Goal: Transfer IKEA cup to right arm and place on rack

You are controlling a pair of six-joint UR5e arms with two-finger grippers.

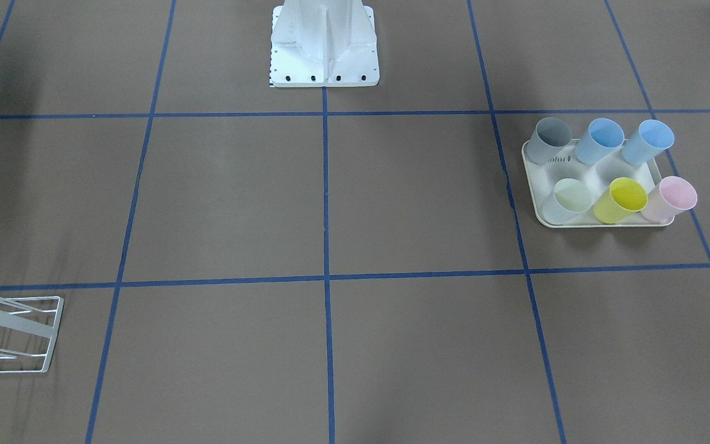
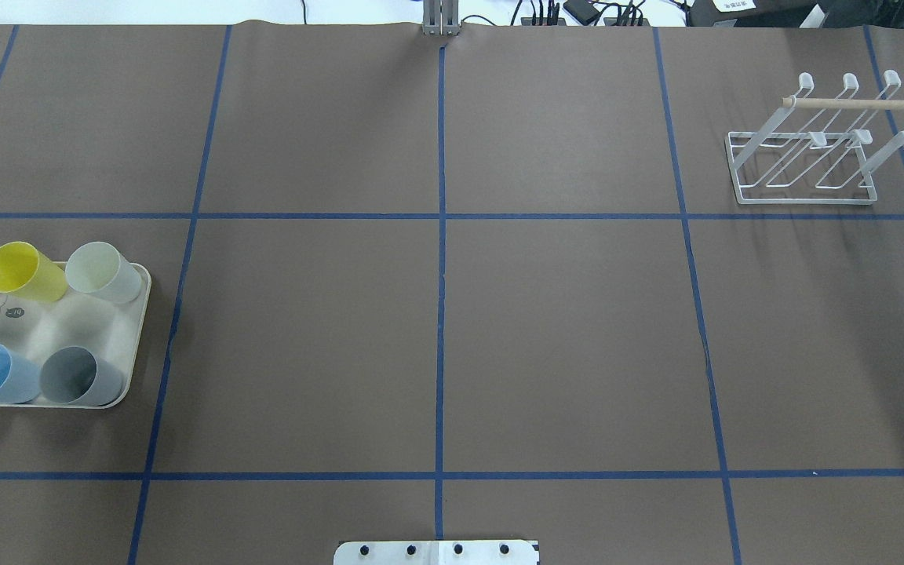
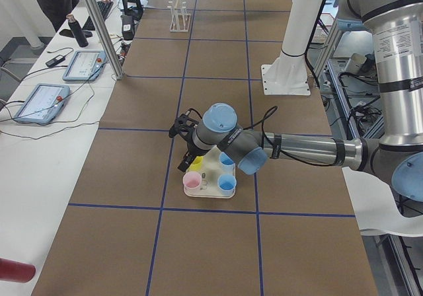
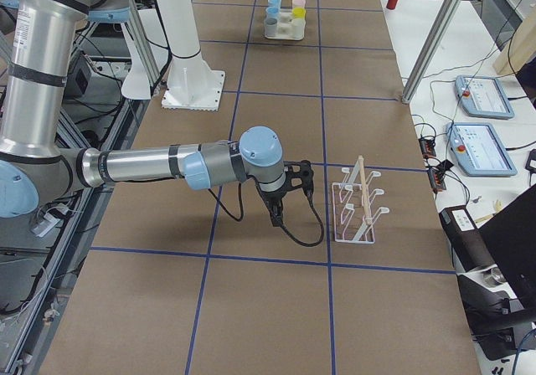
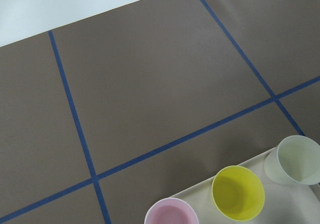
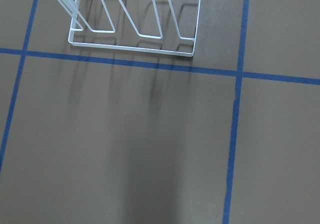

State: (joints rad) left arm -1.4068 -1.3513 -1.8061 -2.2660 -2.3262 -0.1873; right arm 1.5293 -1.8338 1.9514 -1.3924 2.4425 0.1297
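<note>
Pastel IKEA cups (image 2: 20, 271) all stand mouth-up in the cream tray (image 2: 67, 329). The left gripper (image 3: 186, 158) hovers above them, likely choosing one. The right gripper (image 4: 280, 203) hangs beside the wire rack (image 2: 805, 202), presumably for the hand-over. Both have their fingers spread wide open.

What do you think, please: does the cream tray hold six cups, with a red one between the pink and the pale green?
Between the pink cup and the pale green cup stands a yellow cup, not a red one, as the exterior front-facing view shows. The cream tray does hold six cups.
</note>
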